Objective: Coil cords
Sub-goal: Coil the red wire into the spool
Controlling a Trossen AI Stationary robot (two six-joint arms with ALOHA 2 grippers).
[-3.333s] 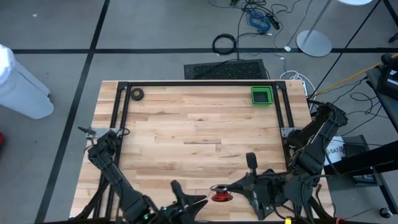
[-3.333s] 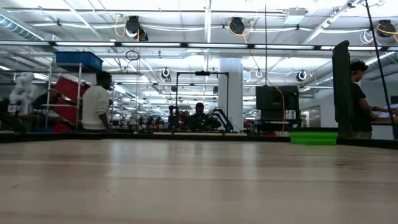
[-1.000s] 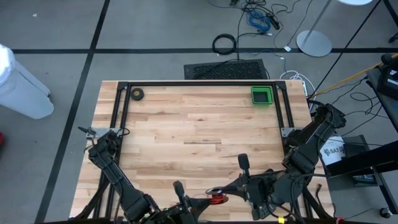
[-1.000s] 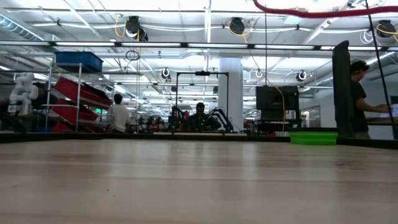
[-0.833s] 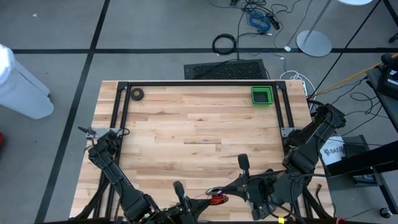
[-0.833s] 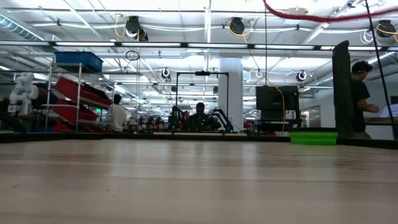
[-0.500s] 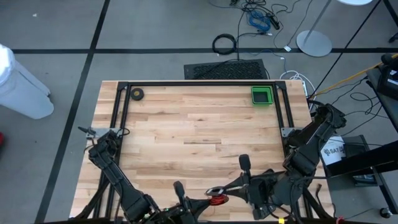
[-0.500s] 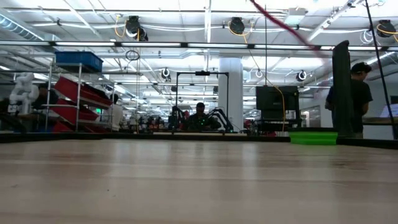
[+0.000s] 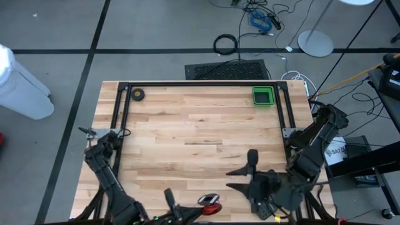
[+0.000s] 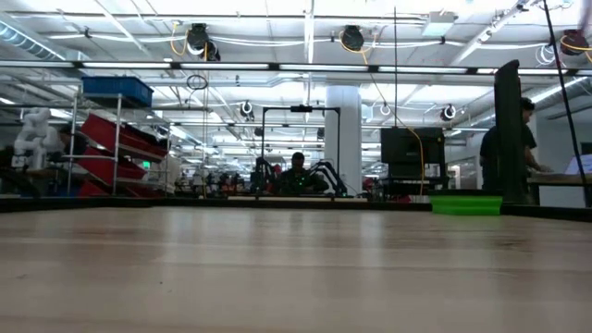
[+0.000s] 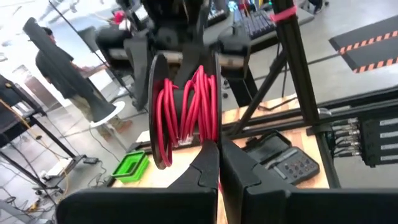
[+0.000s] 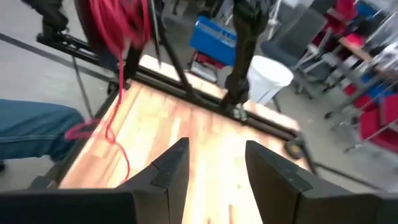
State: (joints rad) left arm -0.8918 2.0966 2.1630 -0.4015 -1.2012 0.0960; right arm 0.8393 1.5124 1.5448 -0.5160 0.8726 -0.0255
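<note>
The left end effector (image 11: 217,163) pinched the red-wound reel (image 11: 183,112); the right end effector (image 9: 239,170), spread, sat just beside it.

- You see the thin red cord wound on its small black reel (image 9: 209,201) at the wooden table's (image 9: 187,137) near edge.
- The left gripper (image 9: 181,211) sits beside it, the right gripper (image 9: 239,178) just right.
- The green tray (image 9: 263,96) lies far right, the small black ring-shaped roll (image 9: 137,94) far left.

The dark left gripper (image 9: 187,213) sits at the table's near edge, fingers (image 11: 208,165) pressed together — the dark right gripper (image 9: 239,177) beside it, fingers (image 12: 171,165) partly open.
</note>
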